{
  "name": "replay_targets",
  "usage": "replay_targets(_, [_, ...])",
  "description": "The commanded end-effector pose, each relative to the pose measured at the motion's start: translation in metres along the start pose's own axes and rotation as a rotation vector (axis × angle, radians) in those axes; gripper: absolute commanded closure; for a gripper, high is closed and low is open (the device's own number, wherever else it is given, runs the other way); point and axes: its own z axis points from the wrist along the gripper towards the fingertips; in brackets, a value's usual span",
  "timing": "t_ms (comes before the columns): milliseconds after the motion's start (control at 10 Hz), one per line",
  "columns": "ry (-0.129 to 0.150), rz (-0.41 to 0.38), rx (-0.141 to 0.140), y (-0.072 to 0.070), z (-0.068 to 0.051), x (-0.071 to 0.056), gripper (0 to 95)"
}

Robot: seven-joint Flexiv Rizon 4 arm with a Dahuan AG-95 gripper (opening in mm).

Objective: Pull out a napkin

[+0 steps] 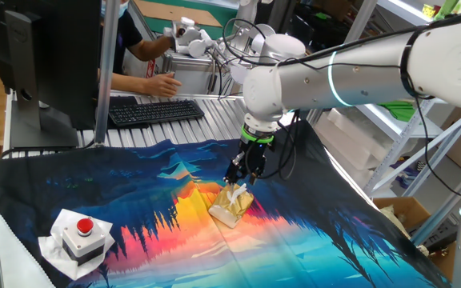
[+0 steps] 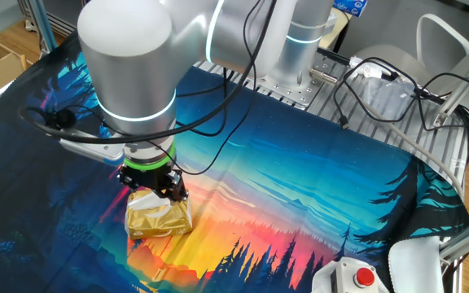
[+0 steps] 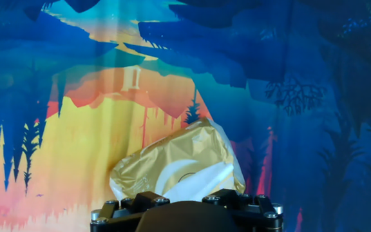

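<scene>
The tan-yellow tissue packet (image 1: 230, 206) lies on the colourful cloth and also shows in the other fixed view (image 2: 159, 218) and the hand view (image 3: 172, 158). A tuft of the white napkin (image 1: 236, 190) sticks up from its slot, and the napkin also shows in the hand view (image 3: 195, 177). My gripper (image 1: 243, 174) hangs straight above the packet, fingers pointing down just over the tuft. In the other fixed view the gripper (image 2: 151, 187) has its fingers apart at the packet's top. The fingertips are hidden in the hand view.
A grey red-button box (image 1: 84, 234) on a white pad sits at the front left of the cloth (image 1: 310, 240). A keyboard (image 1: 154, 110) and a person's hand lie behind the cloth. A monitor stands at the back left.
</scene>
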Motion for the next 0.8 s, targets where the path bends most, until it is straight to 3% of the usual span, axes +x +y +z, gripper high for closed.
replay_targets(100, [0.0, -0.004, 0.001, -0.0007, 0.0046, 0.0025, 19.0])
replay_targets(300, [-0.001, -0.005, 0.001, -0.0012, 0.0049, 0.0027, 19.0])
replay_targets(400, [0.001, -0.018, -0.002, -0.0014, 0.005, 0.0029, 57.0])
replay_targets(500, [0.0, -0.018, -0.008, -0.0015, 0.005, 0.0029, 76.0])
replay_targets(700, [-0.002, -0.018, -0.006, -0.0017, 0.0051, 0.003, 76.0])
replay_targets(800, [-0.002, -0.018, -0.009, -0.0024, 0.0057, 0.0034, 95.0])
